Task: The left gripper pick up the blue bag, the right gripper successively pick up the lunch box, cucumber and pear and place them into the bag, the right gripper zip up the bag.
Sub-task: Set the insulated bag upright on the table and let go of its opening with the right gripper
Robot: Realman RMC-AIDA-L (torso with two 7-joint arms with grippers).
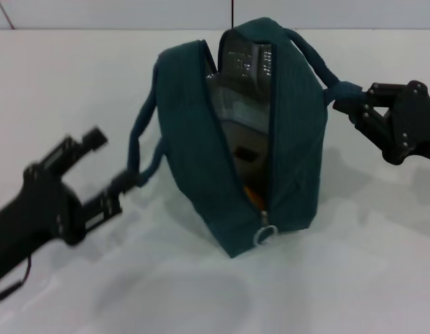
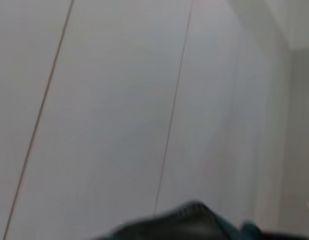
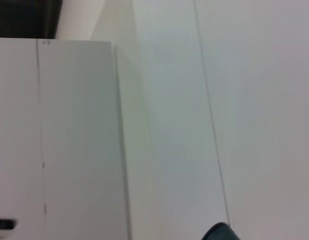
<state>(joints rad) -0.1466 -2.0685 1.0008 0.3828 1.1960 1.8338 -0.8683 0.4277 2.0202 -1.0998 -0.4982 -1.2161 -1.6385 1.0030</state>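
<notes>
The blue bag (image 1: 194,146) stands on the white table (image 1: 83,76) in the head view with its zipper open down the middle. A clear lunch box (image 1: 236,111) shows inside it, with something orange (image 1: 251,193) lower down. The zipper pull (image 1: 264,233) hangs at the near bottom end. My left gripper (image 1: 126,182) is open beside the bag's left handle (image 1: 140,132). My right gripper (image 1: 348,97) is shut on the right handle (image 1: 319,66). Cucumber and pear are hidden. A bit of the bag shows in the left wrist view (image 2: 194,222) and the right wrist view (image 3: 222,232).
The wrist views show mostly white wall panels (image 2: 119,100) and a white cabinet (image 3: 69,140).
</notes>
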